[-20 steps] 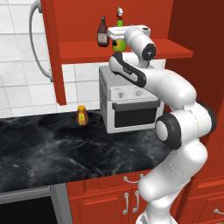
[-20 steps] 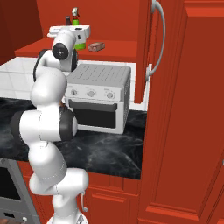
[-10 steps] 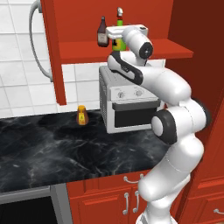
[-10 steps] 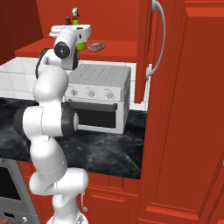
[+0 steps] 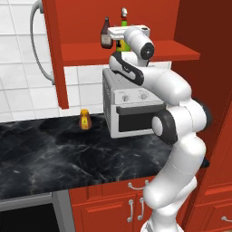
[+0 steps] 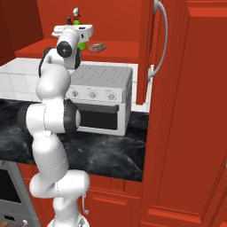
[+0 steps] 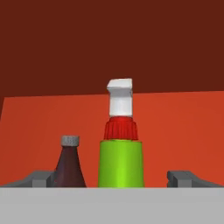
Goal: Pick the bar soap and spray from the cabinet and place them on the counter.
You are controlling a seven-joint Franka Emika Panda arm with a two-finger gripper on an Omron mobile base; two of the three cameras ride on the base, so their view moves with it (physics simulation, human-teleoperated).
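Claw [image 7: 111, 177] fully open and empty, straddling the spray [image 7: 120, 148] on the cabinet [image 5: 131, 50] shelf; brown bottle [image 7: 69, 164] just beside the spray risks being knocked on closing.

A silver toaster oven [image 5: 131, 111] stands against the white tiled wall [image 5: 18, 86]. To its left — well apart — a small orange bottle [image 5: 84, 119]. Higher up, a dark brown bottle [image 7: 69, 164] (grey cap).
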